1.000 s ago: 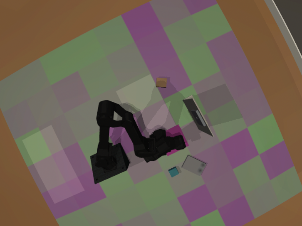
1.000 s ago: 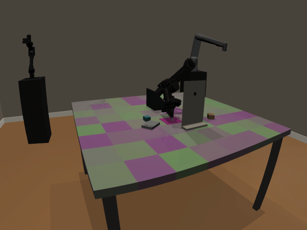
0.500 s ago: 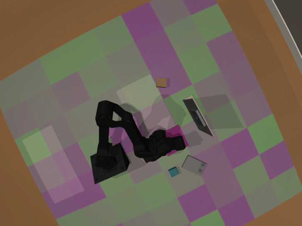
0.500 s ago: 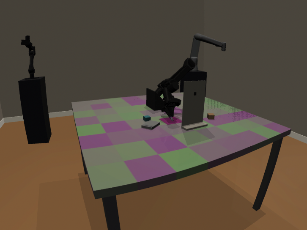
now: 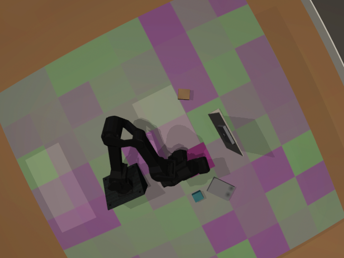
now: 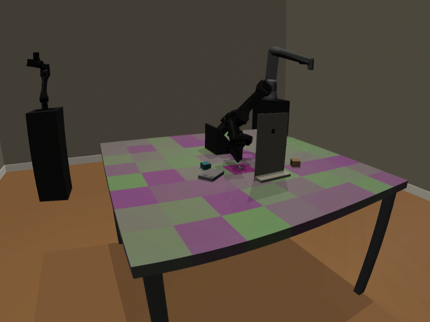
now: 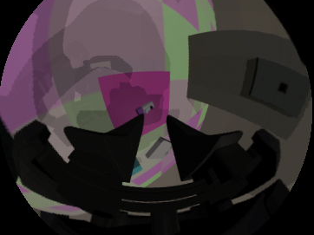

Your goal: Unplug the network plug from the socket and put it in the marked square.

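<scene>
A small grey plug (image 6: 239, 167) (image 7: 146, 108) with a purple end lies on the table inside the magenta marked square (image 5: 203, 148) (image 6: 230, 168) (image 7: 158, 80). My gripper (image 6: 237, 160) (image 7: 155, 117) is open and empty, pointing down. Its fingertips are a little above the plug, which shows beyond the left fingertip in the wrist view. The upright panel (image 5: 214, 119) (image 6: 270, 153) (image 7: 212, 70) stands beside the square, and the socket (image 5: 226, 134) (image 7: 271, 89) on it shows an empty dark hole. The hand hides the plug in the top view.
A flat grey box (image 5: 220, 188) (image 6: 211, 174) (image 7: 160, 148) and a teal block (image 5: 197, 196) (image 6: 205, 165) (image 7: 137, 167) lie near the square. A brown block (image 5: 183, 94) (image 6: 295, 162) lies on the panel's other side.
</scene>
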